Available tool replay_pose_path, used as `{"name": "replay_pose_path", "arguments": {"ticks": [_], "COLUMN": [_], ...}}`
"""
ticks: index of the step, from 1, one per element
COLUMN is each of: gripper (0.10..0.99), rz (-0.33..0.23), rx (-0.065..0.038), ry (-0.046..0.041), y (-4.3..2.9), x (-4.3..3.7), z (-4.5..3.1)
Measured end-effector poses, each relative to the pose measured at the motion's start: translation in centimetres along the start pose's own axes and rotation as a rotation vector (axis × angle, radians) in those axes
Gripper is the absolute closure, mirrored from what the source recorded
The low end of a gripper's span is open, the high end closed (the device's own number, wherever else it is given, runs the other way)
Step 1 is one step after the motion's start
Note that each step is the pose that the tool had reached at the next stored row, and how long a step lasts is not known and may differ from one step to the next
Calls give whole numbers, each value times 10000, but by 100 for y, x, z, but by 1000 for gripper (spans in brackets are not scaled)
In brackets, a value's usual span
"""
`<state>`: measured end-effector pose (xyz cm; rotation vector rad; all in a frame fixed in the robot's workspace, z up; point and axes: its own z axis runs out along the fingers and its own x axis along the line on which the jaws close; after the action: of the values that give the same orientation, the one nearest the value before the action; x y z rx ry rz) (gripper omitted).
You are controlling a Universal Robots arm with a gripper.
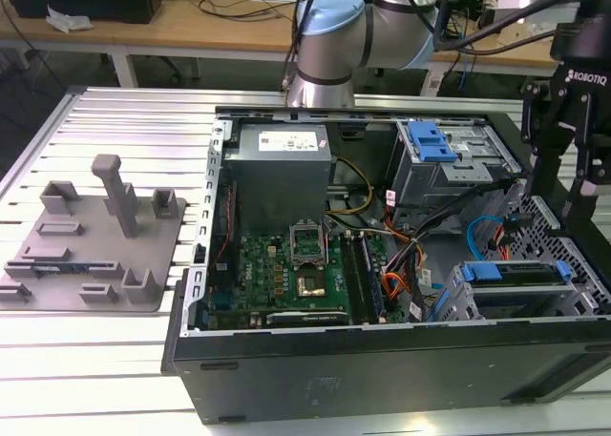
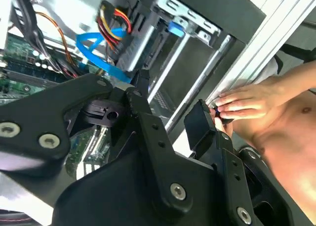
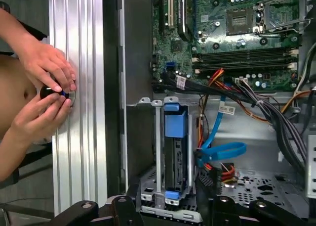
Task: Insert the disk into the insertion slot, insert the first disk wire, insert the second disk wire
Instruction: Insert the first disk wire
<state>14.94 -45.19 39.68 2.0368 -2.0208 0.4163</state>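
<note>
The slatted aluminium table (image 1: 124,121) carries an open computer case (image 1: 382,369), and the arm (image 1: 334,31) reaches over it from the far side. In the corner of the case, under the wrist, sits the insertion slot (image 3: 157,147). The disk (image 3: 176,159) lies inside it with its blue frame (image 3: 175,124) between the cage rails, so the first step looks done. The gripper (image 2: 170,107) hangs above this corner, apart from the cage, with its jaws spread and nothing between them. The two wire steps are harder to judge. A looped blue data cable (image 3: 224,148) and a power lead of red, yellow and black wires (image 3: 226,171) lie just beside the cage wall. Their dark plugs are close to the disk, but I cannot tell whether either is seated, and most likely both are left to do. Outside the case, a person's hands (image 3: 39,114) pinch a small dark round object (image 3: 49,92) against the table's edge rail.
</note>
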Motion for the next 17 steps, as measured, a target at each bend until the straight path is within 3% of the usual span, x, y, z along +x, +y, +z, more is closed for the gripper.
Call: {"name": "replay_pose_path", "arguments": {"ticks": [3, 8, 9, 12, 14, 15, 17], "gripper": [525, 525, 525, 537, 678, 678, 678], "rz": [119, 824, 902, 941, 960, 990, 1090], "rx": [50, -201, -200, -116, -70, 4, 261], "ry": [26, 52, 55, 53, 55, 54, 44], "y": [-1, 0, 1, 0, 0, 4, 49], "x": [-57, -68, -85, -158, -202, -254, -286], "z": [-6, 20, 25, 18, 13, 2, 2]}}
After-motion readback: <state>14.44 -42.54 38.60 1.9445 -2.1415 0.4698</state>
